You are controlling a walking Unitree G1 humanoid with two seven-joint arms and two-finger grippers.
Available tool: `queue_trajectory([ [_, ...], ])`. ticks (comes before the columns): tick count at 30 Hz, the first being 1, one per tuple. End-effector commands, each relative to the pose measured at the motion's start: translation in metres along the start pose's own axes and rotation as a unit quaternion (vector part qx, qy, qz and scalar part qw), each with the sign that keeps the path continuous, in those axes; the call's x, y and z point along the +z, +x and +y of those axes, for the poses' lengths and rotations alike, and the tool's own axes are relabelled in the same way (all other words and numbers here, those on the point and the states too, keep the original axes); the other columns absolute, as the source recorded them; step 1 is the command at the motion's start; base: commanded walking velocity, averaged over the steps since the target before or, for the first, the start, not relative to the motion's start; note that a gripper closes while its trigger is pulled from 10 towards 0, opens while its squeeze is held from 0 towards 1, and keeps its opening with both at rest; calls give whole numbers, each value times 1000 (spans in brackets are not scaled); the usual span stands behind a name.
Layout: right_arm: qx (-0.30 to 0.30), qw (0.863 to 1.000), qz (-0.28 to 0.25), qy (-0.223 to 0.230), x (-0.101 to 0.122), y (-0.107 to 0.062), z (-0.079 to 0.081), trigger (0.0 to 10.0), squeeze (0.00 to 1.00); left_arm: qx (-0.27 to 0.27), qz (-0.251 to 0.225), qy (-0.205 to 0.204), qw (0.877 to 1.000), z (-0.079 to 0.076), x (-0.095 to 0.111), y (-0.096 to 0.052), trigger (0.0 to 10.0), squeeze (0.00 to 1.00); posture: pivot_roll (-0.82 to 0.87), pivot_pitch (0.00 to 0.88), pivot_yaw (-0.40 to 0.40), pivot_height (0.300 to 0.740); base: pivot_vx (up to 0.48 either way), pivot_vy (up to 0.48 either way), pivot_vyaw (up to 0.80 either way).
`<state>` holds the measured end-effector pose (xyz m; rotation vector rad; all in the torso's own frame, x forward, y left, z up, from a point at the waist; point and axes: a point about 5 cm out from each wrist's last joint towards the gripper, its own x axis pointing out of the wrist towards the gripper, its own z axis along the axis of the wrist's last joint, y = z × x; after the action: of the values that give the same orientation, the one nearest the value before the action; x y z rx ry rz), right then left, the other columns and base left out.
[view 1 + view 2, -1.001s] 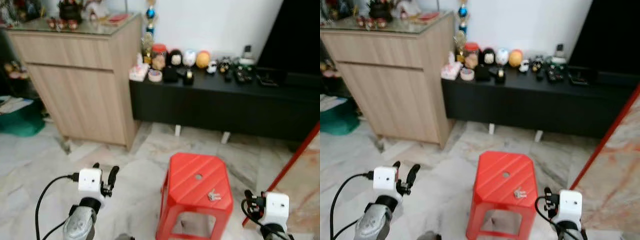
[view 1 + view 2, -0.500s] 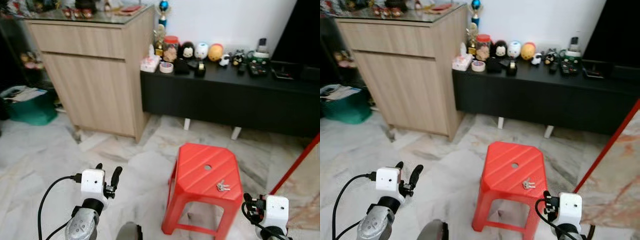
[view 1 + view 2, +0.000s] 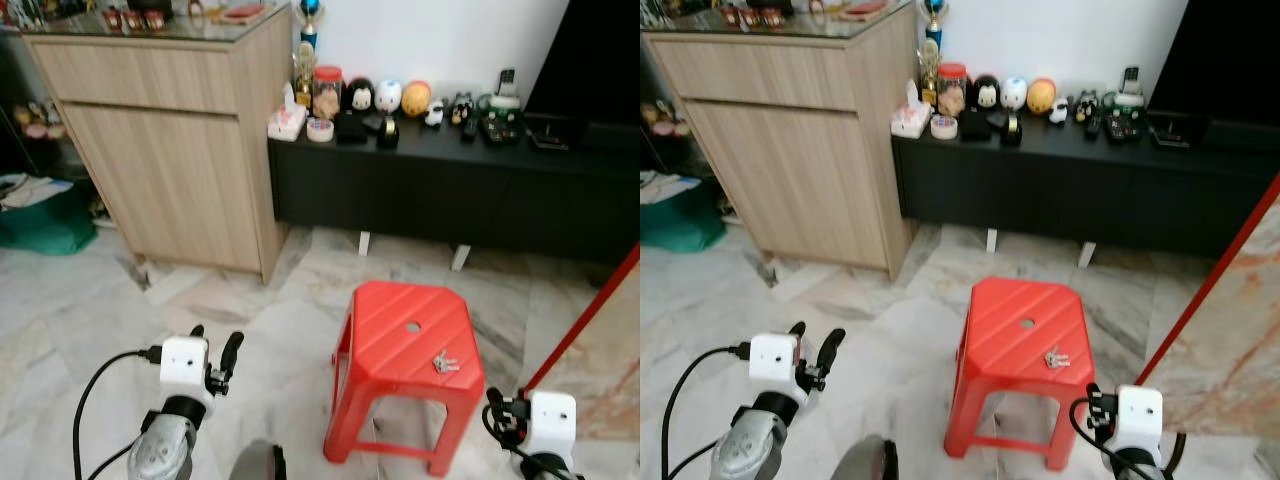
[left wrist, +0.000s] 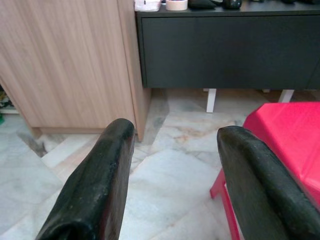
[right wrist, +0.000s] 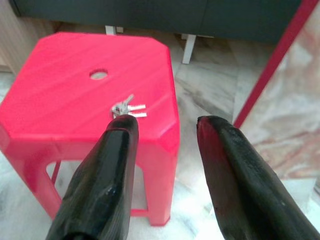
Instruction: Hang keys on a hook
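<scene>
A small bunch of silver keys (image 3: 445, 362) lies flat on the top of a red plastic stool (image 3: 395, 335), near its right edge, beside the round hole. My right gripper (image 5: 165, 122) hovers open just short of the stool, and the keys (image 5: 127, 109) lie a little beyond its fingertips. Nothing is between its fingers. My left gripper (image 3: 214, 345) is held low to the left of the stool, open and empty, with its fingers (image 4: 107, 165) pointing toward the cabinet and the black console.
A tall wooden cabinet (image 3: 170, 150) stands at the back left. Next to it is a low black console (image 3: 450, 190) with figurines and jars on top. A red slanted bar (image 3: 585, 320) edges a marble slab on the right. A green bin (image 3: 40, 225) sits far left. The floor is marble.
The whole picture has shifted and sharpened, so the camera has moved. The keys lie on the stool as before. Both grippers hold the same open pose.
</scene>
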<state>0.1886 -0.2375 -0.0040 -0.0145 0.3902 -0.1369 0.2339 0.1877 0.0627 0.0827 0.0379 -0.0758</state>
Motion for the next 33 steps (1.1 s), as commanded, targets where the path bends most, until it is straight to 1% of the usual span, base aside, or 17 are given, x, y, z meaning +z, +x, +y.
queue_trajectory([
  [1, 3, 1000, 8, 3, -4, -1, 2, 10000, 0, 0, -4, -4, 1000, 1, 3, -1, 10000, 0, 29, 0, -18, 618, 0, 0, 0],
  [16, 9, 1000, 16, 10, -12, -5, 6, 10000, 0, -7, -4, 1, 1000, 7, 6, 0, 10000, 0, 39, 0, -13, 618, 0, 0, 0],
  [20, 15, 1000, 16, 0, -13, -6, 8, 10000, 0, -10, -5, 2, 1000, 6, 6, 1, 10000, 0, 42, 0, -15, 618, 0, 0, 0],
  [23, 15, 1000, 18, 5, -14, -6, 8, 10000, 0, -11, -6, 1, 1000, 6, 8, 3, 10000, 0, 43, 0, -19, 618, 0, 0, 496],
  [25, 13, 1000, 21, 16, -15, -6, 8, 10000, 0, -11, -6, -1, 1000, 6, 8, 3, 10000, 0, 43, 0, -21, 618, 0, 0, 0],
  [27, 12, 1000, 21, 17, -14, -6, 8, 10000, 0, -12, -6, -1, 1000, 5, 8, 3, 10000, 0, 42, 0, -22, 618, 0, 0, 0],
  [33, 23, 1000, 17, 9, -12, -4, 9, 10000, 0, -14, -3, -1, 1000, 6, 7, 1, 10000, 0, 42, 0, -24, 618, 0, 0, 0],
])
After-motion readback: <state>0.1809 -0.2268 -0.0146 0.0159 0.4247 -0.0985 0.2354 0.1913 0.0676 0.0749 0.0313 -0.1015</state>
